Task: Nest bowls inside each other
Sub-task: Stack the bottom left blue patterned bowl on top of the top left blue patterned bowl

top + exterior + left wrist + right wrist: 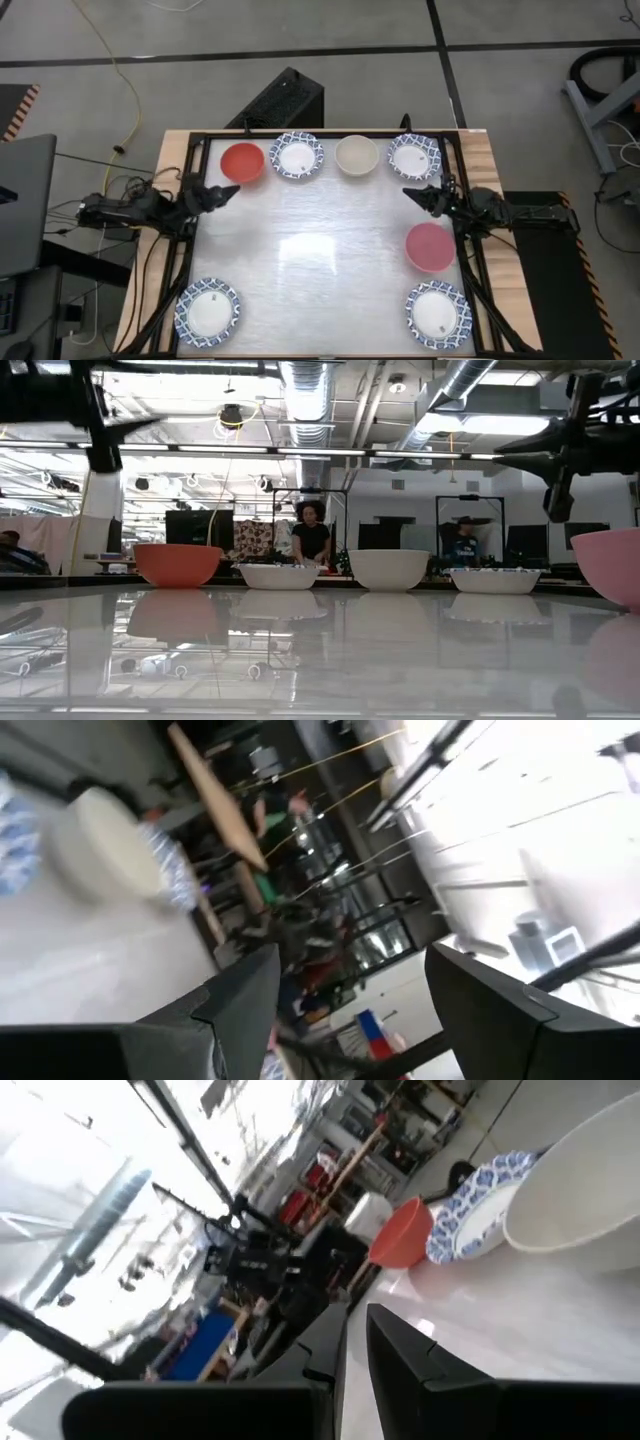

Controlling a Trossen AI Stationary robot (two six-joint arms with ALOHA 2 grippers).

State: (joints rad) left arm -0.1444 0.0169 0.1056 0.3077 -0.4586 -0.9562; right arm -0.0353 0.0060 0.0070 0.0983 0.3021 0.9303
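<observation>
seven bowls sit apart on the glossy white desk (320, 250), none nested and each one empty. nearest the front edge, a blue-rimmed white bowl (208, 310) lies at the front left corner and another blue-rimmed bowl (438, 314) at the front right. just behind that one, at the right edge, stands the pink bowl (431, 246), close under the right arm. farther back, the left gripper (228, 191) hangs above the desk's left side with its jaws wide and holding nothing; the right gripper (413, 194) hangs over the right side, jaws drawn narrow with only a slim gap and nothing between them. along the far edge runs a row of four: the red bowl (242, 162), a blue-rimmed bowl (296, 156), the plain cream bowl (356, 155) and a fourth blue-rimmed bowl (414, 156). nothing stands between the grippers and that row. a black frame (196, 150) borders the desk. beyond the far edge a black box (285, 100) sits on the floor and a yellow cable (125, 85) trails to the left of it. in the low view two people (311, 537) show in the room behind.
</observation>
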